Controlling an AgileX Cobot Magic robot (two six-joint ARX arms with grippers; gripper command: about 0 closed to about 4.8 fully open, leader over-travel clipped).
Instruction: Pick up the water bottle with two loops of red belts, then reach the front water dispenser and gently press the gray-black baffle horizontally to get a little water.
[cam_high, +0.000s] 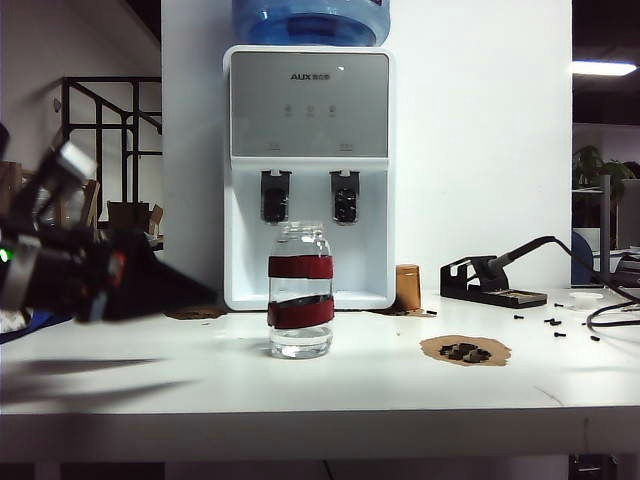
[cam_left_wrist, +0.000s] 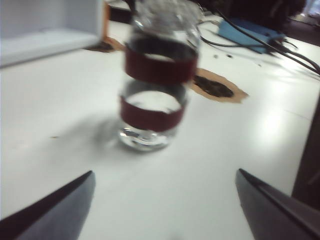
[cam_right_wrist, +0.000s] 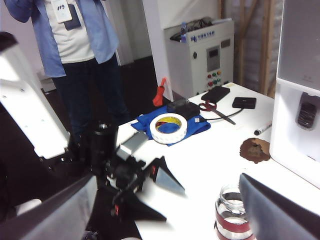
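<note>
Water bottle (cam_high: 301, 290) is the thing to pick up, but I begin with the biggest object, the white water dispenser (cam_high: 309, 170), and I give all places from it. It stands at the back of the white table (cam_high: 300, 385), with a blue water jug (cam_high: 311, 20) on top and two gray-black baffles (cam_high: 275, 196) under its gray panel.

The left arm is the next largest thing. Its left gripper (cam_left_wrist: 165, 205) is low over the table, just to the left of the dispenser in the exterior view, blurred, with the jaws spread wide and empty; it faces the bottle and is clearly apart from it. The right gripper (cam_right_wrist: 167, 205) does not show in the exterior view; in its own wrist view the fingers are wide apart and hold nothing, and the bottle is near, beside one finger.

The bottle stands upright just in front of the dispenser, below the two baffles, not touching it. It is clear glass, so I judge it stiff, smooth, breakable and rather light, with only a little water at the bottom. The two red belts (cam_left_wrist: 159, 67) probably give better friction than bare glass; the safest hold looks to be across the body, on or between them.
</note>
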